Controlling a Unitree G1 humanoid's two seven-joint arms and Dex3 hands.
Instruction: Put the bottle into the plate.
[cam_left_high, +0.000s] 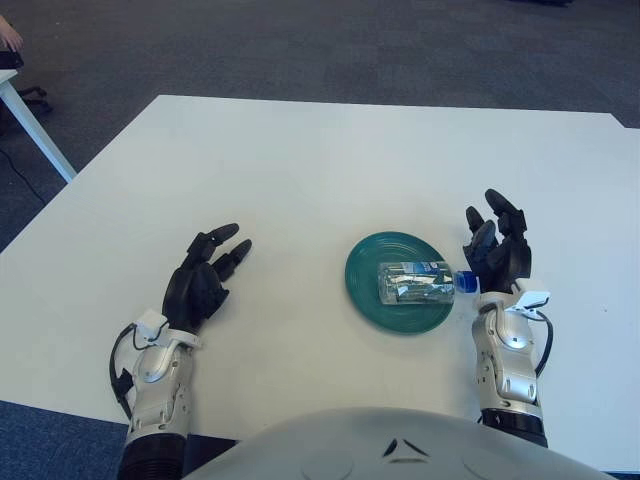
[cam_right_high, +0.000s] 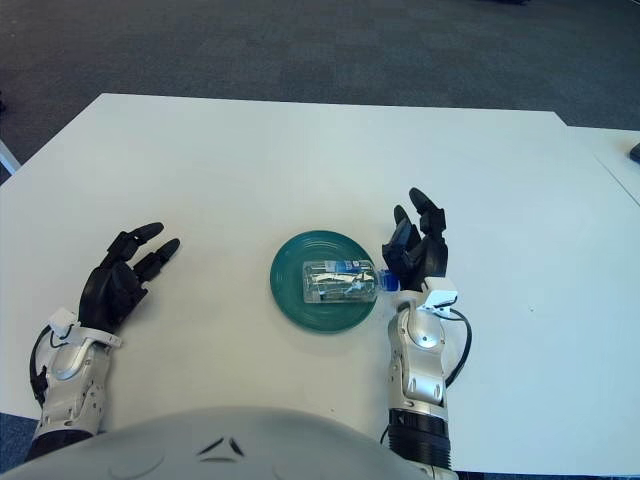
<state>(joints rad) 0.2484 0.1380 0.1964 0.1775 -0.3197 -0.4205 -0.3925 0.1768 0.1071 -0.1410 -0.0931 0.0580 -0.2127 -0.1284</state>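
Nearest, the white table (cam_left_high: 300, 170). Toward its near edge, the green plate (cam_left_high: 372, 290) holds the water bottle (cam_left_high: 415, 281) lying down. Right hand (cam_left_high: 497, 250), fingers spread, should lift away without nudging the cap. Left hand (cam_left_high: 205, 275) lies open near the near-left corner.

Both forearms reach forward, left hand (cam_left_high: 205, 280) and right hand (cam_left_high: 497, 250) with fingers loosely spread (neither holding anything).

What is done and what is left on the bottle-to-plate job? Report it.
Done: the bottle lies on its side in the green plate, cap over the right rim. In hand: nothing; the right hand shows open beside the cap, the left hand open at the left. Left: apparently nothing.
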